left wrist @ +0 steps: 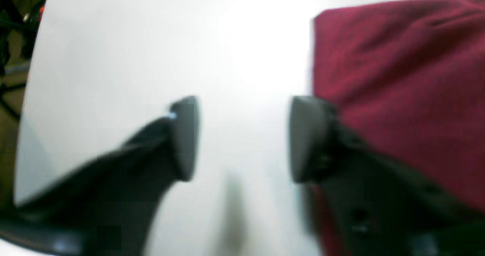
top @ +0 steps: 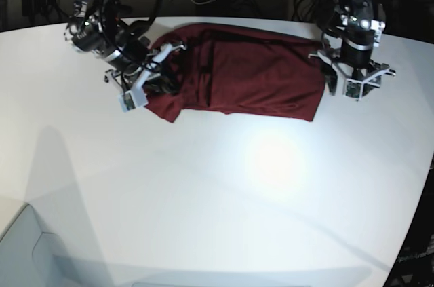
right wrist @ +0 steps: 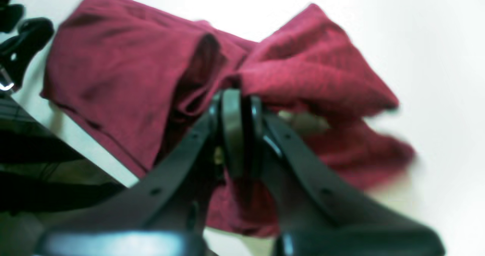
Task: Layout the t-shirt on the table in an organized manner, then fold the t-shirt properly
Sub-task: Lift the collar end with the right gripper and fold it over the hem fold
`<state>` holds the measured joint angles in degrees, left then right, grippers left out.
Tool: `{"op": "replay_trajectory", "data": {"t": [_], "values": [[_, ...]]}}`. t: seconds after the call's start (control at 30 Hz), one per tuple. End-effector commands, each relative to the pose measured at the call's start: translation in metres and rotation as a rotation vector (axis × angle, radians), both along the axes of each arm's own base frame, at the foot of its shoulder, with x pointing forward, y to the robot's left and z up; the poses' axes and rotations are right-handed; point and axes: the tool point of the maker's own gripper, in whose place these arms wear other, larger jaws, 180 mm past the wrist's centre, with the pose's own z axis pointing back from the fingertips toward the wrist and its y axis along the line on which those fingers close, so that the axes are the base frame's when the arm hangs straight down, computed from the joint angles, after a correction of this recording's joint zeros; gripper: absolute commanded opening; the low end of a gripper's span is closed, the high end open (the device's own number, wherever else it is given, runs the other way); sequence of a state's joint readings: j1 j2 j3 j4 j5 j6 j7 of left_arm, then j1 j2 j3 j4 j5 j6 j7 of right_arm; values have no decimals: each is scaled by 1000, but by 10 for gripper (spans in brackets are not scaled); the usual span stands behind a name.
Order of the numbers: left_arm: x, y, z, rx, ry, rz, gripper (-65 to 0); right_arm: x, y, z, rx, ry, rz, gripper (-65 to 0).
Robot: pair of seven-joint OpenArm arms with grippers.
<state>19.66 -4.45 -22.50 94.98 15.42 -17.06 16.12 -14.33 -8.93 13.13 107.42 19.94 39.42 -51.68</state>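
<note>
Two pincers, two jobs: my right pincer (right wrist: pixel 237 134) is clamped on a bunched fold of the t-shirt (top: pixel 251 77), ready to fold it over, while my left pincer (left wrist: pixel 242 138) stands apart beside the shirt's edge on the table (top: pixel 217 205), holding nothing.

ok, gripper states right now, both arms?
Left gripper: open, holding nothing, beside the t-shirt edge.
Right gripper: shut on a bunched fold of the t-shirt.

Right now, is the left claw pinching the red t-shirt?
No, the left claw has open jaws with only white table between them, and the t-shirt lies beside it.
</note>
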Motion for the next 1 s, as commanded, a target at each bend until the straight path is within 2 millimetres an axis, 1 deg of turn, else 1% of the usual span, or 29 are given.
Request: {"op": "replay_trajectory", "data": {"t": [0.0, 0.1, 0.13, 0.17, 0.23, 0.27, 0.37, 0.5, 0.57, 0.63, 0.7, 0.73, 0.8, 0.9, 0.97], "values": [[5, 10, 13, 14, -48, 25, -417, 6, 8, 16, 25, -59, 17, -650], [5, 22, 18, -24, -78, 80, -619, 8, 20, 24, 31, -85, 53, -650], [7, 26, 21, -46, -92, 98, -650, 9, 25, 28, 32, -98, 68, -650], [5, 29, 18, -70, -82, 120, -650, 12, 30, 33, 34, -114, 83, -650], [4, 32, 4, -134, -24, 162, -632, 14, 37, 37, 40, -126, 105, -650], [6, 31, -2, -177, 1, 182, -648, 14, 40, 38, 43, -129, 114, -650], [7, 26, -15, -275, 69, 220, -650, 19, 48, 44, 48, -152, 136, -650], [13, 14, -15, -342, 72, 216, -650, 18, 60, 49, 60, -166, 171, -650], [16, 2, -16, -354, 77, 187, -650, 20, 66, 52, 62, -176, 190, -650], [19, -13, -19, -362, 89, 149, -650, 17, 77, 55, 74, -184, 220, -650], [20, -20, -20, -364, 95, 130, -650, 19, 87, 61, 86, -198, 241, -650], [20, -22, -21, -365, 98, 126, -650, 22, 91, 66, 93, -207, 242, -650], [19, -24, -22, -369, 101, 124, -650, 24, 106, 74, 108, -223, 272, -650], [17, -24, -23, -368, 106, 125, -650, 26, 129, 90, 122, -268, 339, -650], [16, -22, -23, -367, 107, 132, -650, 27, 140, 99, 121, -295, 379, -650]]}}
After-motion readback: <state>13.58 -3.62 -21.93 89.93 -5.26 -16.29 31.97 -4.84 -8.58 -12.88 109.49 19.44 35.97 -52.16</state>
